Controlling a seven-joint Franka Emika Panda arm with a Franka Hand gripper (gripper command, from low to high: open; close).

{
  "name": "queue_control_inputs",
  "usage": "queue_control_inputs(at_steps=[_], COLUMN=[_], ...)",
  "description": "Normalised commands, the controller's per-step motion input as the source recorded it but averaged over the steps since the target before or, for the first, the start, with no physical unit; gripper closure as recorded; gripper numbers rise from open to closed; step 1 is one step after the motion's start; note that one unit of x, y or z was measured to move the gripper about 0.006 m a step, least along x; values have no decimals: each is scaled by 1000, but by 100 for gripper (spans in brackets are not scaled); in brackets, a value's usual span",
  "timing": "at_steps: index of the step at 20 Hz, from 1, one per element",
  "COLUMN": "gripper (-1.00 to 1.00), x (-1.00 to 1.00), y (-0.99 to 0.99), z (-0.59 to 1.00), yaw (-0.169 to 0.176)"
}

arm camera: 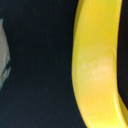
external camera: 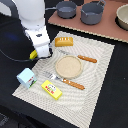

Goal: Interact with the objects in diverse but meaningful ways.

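one small yellow plastic toy banana (arm camera: 97, 65) fills the wrist view right under the tool (external camera: 40, 52), at the edge of the patterned mat on the dark counter (external camera: 100, 107); the tool is wide open, not closed on it. it looks light, stiff and slick, best pinched across its curved middle. two grey pots (external camera: 80, 11) sit well beyond the tool, contents unseen.

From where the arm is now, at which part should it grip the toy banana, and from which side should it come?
Probably from above, across the short width at the middle of the toy banana. It lies flat at the edge of the placemat, long and narrow, with open counter on both long sides. The knife and plate lie apart from it, so fingers closing over the long edges should meet nothing.
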Motion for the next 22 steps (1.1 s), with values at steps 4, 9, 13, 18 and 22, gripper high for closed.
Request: queue_control_inputs(at_steps=[4,9,13,18,22], gripper=[100,100,100,100,100], x=[-429,-433,-381,-307,-24], y=[-109,-73,-44,32,194], z=[-179,-197,-154,689,989], yaw=[63,64,65,31,0])
